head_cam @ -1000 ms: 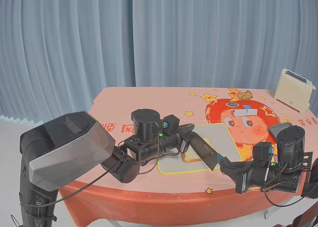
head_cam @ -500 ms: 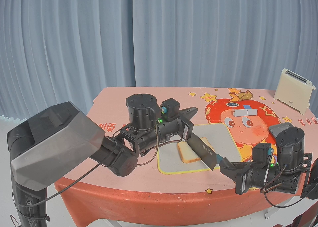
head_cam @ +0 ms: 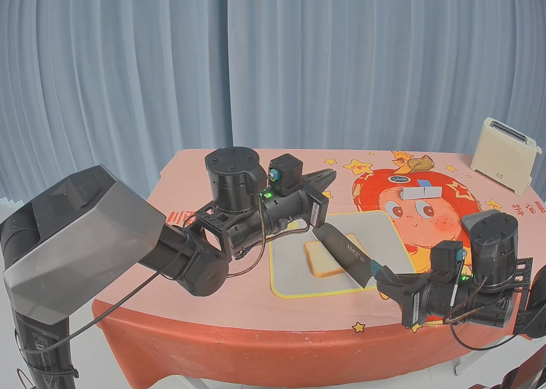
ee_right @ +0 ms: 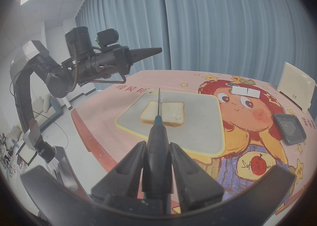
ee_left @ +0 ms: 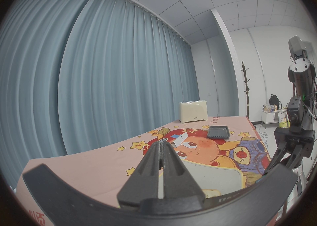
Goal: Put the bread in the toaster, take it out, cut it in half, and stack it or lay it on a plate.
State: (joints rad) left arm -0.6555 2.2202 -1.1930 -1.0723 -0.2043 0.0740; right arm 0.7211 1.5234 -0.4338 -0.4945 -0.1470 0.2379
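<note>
The bread, one pale slice, lies flat on the board, toward the board's 8 o'clock side. The board sits on the table.

The right hand is at 4 o'clock from the bread, low over the table's near edge. Its fingers are clamped on the handle of a knife. The blade runs toward 10 o'clock and crosses the middle of the slice. In the right wrist view the blade is seen edge-on, lined up with the centre of the bread. Whether it touches the slice or has cut into it cannot be told.

The left hand is above the table at 12 o'clock from the bread, apart from it. Its fingers are pressed together with only a thin slit between them, holding nothing.

The toaster stands at the table's 2 o'clock corner, well apart from the board. A dark plate lies at 3 o'clock from the board.
</note>
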